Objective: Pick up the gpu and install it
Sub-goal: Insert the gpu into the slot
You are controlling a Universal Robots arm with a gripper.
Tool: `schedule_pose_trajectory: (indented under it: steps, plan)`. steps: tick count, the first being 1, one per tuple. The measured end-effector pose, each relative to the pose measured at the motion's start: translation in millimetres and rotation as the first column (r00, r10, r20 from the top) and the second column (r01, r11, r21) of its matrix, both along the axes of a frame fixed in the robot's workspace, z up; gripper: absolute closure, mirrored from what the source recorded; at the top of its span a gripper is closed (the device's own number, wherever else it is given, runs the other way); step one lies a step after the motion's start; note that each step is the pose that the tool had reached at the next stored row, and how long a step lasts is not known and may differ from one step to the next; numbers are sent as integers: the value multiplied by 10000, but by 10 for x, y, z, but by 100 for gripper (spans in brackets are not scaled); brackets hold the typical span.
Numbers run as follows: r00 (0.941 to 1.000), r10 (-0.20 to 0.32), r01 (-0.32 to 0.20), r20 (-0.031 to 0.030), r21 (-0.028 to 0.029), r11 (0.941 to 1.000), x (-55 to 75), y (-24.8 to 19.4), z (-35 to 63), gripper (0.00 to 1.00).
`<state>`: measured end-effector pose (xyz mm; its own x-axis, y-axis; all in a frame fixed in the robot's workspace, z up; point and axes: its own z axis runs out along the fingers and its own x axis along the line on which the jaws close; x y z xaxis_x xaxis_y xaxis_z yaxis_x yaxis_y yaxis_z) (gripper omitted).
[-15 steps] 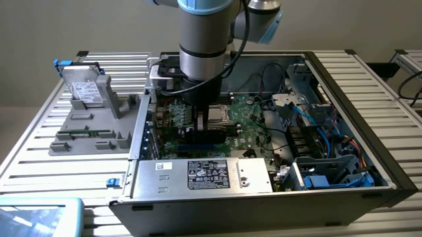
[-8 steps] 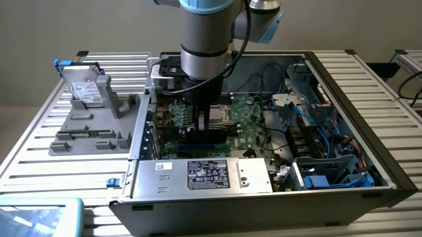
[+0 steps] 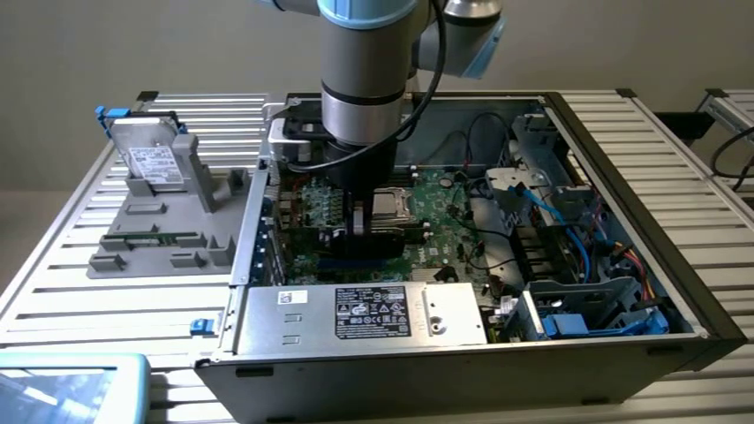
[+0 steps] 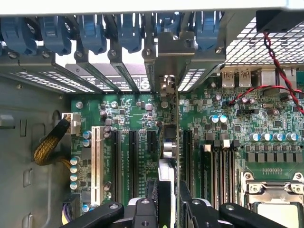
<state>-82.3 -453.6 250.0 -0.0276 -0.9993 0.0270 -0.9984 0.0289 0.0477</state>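
My gripper (image 3: 365, 228) reaches down into the open computer case (image 3: 659, 221) over the green motherboard (image 3: 442, 212). It is shut on the gpu (image 3: 353, 243), which stands on edge as a dark card just above the expansion slots. In the wrist view the gpu (image 4: 167, 142) is edge-on between my fingers (image 4: 142, 211), running from my gripper (image 4: 168, 206) toward the case's rear wall. Its silver end bracket (image 4: 167, 83) sits at the row of slot openings with blue latches (image 4: 128, 31). Whether the card's edge is seated in the black slot (image 4: 151, 142) is hidden.
A grey holder (image 3: 165, 238) outside the case, at the exterior view's left, carries a hard drive (image 3: 154, 163) and a memory stick (image 3: 159, 237). Inside are the power supply (image 3: 365, 314), CPU socket (image 4: 270, 209), blue drive cage (image 3: 589, 309) and loose cables (image 3: 495, 150).
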Motion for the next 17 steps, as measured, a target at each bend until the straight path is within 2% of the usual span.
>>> schedule_pose_trajectory:
  steps: [13,17]
  plan:
    - [10000,-1,1,10,-7,10000,-1,0,-12,72]
    - [10000,1,-1,11,-44,10000,-3,10,-13,72]
